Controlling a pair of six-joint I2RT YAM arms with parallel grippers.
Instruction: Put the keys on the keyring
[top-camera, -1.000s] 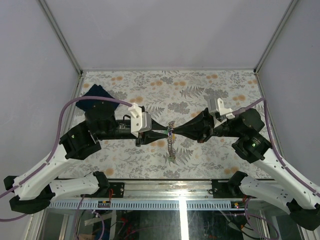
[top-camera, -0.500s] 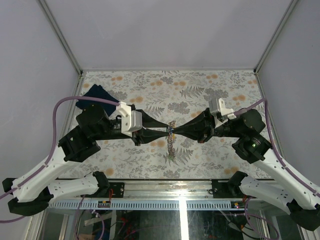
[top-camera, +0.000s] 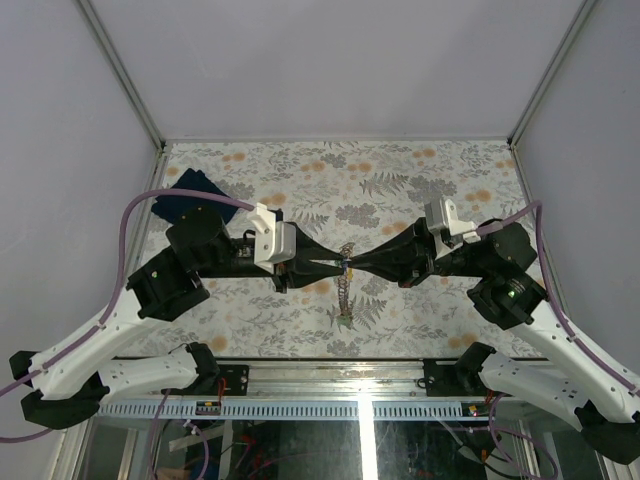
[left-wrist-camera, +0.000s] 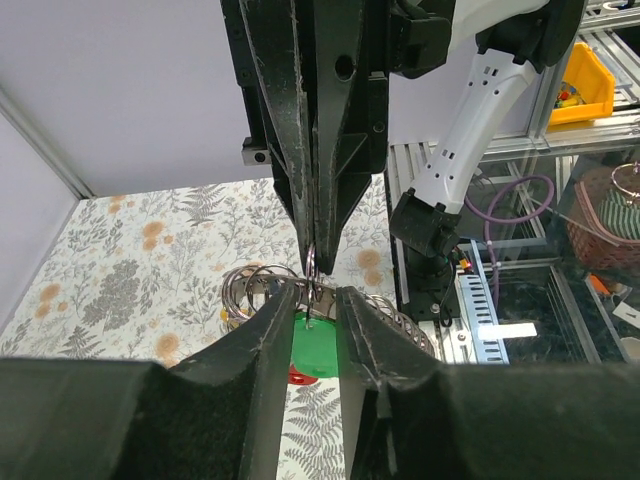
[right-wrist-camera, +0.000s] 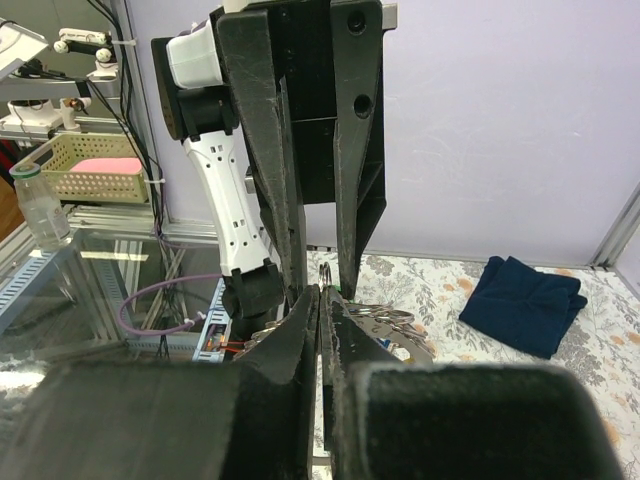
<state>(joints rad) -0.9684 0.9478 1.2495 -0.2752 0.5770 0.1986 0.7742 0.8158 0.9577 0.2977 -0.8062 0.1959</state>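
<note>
left gripper (left-wrist-camera: 318, 300): slightly open, around ring | right gripper (right-wrist-camera: 320, 295): closed on keyring (right-wrist-camera: 325, 272) | place: above table (top-camera: 420, 190) middle, tips facing | relation: ring upright, touching key's head, nearer right arm

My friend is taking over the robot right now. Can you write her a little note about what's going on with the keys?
Left gripper: fingers slightly open, around the ring.
Right gripper: shut on the keyring, held up above the table; its chain hangs down.
Done: key and ring are lifted and brought together in the middle.
Cannot tell whether the green key is on the ring yet. A red tag shows just under it; the other keys are not clear.
Left: slide the green key on, then the rest.
</note>
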